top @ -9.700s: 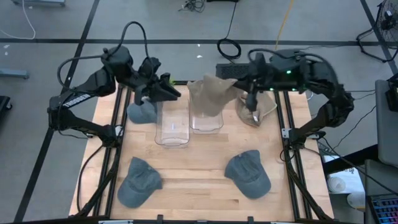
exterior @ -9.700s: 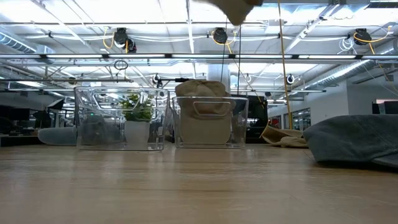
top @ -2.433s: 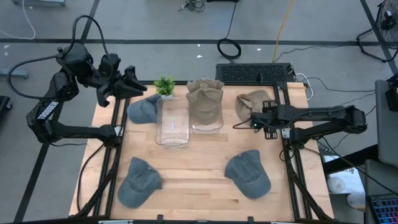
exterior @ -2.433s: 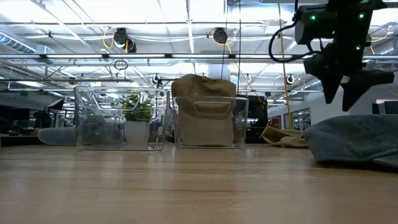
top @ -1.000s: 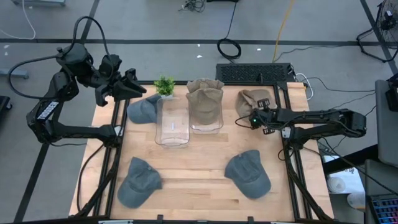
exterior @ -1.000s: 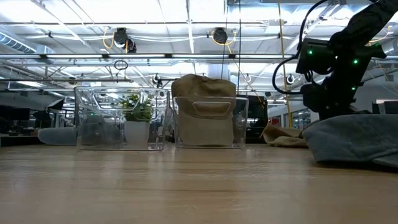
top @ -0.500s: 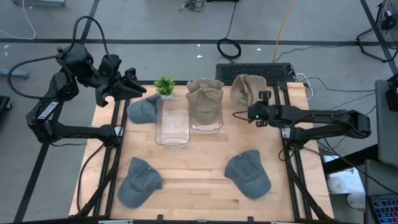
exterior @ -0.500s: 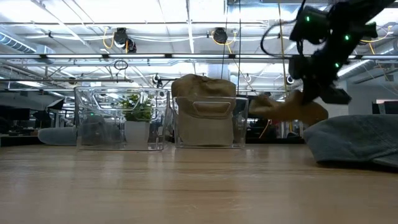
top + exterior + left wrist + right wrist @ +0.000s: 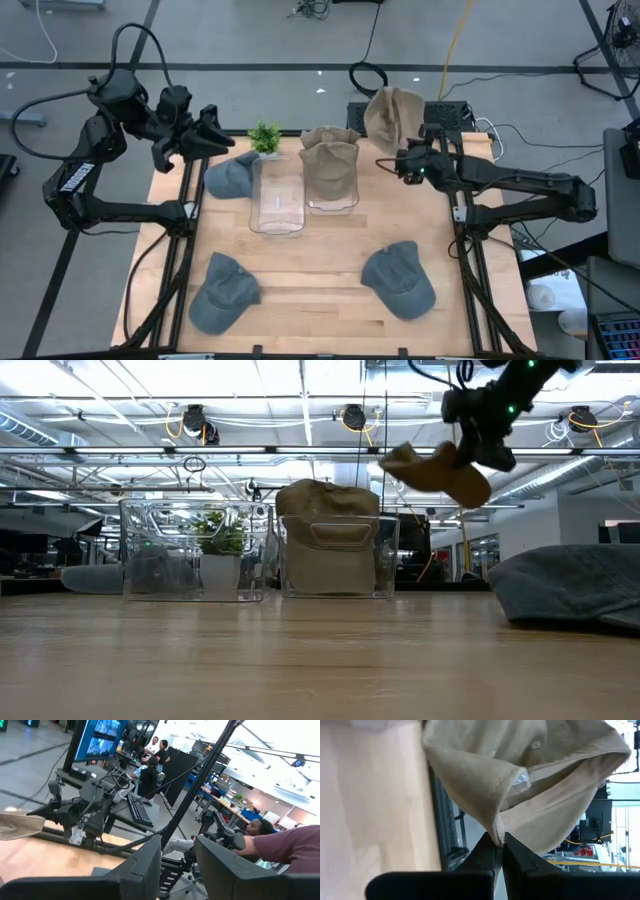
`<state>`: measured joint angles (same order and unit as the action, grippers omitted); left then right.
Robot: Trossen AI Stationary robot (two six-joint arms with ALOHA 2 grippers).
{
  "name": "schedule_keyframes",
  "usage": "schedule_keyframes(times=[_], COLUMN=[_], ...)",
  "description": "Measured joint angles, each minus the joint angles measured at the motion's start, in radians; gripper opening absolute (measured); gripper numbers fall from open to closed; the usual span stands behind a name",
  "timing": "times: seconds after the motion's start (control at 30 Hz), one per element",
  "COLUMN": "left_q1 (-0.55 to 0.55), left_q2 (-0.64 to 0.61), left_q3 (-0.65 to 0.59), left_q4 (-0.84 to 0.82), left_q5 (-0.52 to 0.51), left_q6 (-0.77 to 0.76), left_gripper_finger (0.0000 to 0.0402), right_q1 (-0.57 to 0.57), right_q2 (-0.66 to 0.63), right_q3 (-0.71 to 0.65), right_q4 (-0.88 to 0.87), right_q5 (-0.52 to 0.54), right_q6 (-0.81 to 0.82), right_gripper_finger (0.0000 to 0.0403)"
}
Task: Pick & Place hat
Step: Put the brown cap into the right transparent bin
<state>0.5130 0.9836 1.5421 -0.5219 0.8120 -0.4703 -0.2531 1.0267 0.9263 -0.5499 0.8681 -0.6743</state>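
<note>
Holding item: right gripper (image 9: 408, 163), fingers clamped on edge of tan hat (image 9: 393, 113); hat hangs in air, clear of the tabletop (image 9: 330, 255), above its far right corner, just right of the far bins. Low view: hat (image 9: 440, 470) dangles under the gripper (image 9: 478, 432), well above bin height. Right wrist view: fingers (image 9: 487, 852) pinch a fold of hat fabric (image 9: 520, 775), tips together on it.

Left gripper (image 9: 205, 140): raised off the far left edge of tabletop, idle; fingers apart, gap visible betw. them in left wrist view (image 9: 177, 865).

Other stock on tabletop:
- Clear bin, L (image 9: 277, 197): nothing visible inside.
- Clear bin, R (image 9: 331, 178): tan hats stacked inside, heaped above rim.
- Grey cap (image 9: 231, 174): touching L bin's left side.
- Grey cap (image 9: 224, 292): near left.
- Grey cap (image 9: 399, 279): near right.
- Small plant (image 9: 264, 137): far edge, just behind L bin.

Background, left wrist view: people (image 9: 280, 847) at desks w/ monitors.
</note>
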Motion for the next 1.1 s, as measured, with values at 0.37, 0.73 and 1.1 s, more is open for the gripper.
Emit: schedule_keyframes(times=[0.37, 0.73, 1.1], left_q1=[0.000, 0.001, 0.027], left_q2=[0.000, 0.000, 0.000], left_q3=[0.000, 0.000, 0.000], left_q4=[0.004, 0.008, 0.008], left_q5=[-0.064, -0.217, -0.221], left_q6=[0.156, 0.188, 0.163], left_gripper_finger=[0.0129, 0.0134, 0.0246], right_q1=[0.024, 0.114, 0.180], right_q2=[0.000, 0.000, 0.000], right_q3=[0.182, 0.272, 0.275], right_q4=[0.104, 0.212, 0.533], right_q5=[-0.086, -0.321, -0.721], right_q6=[0.006, 0.117, 0.297], right_gripper_finger=[0.0000, 0.0000, 0.0000])
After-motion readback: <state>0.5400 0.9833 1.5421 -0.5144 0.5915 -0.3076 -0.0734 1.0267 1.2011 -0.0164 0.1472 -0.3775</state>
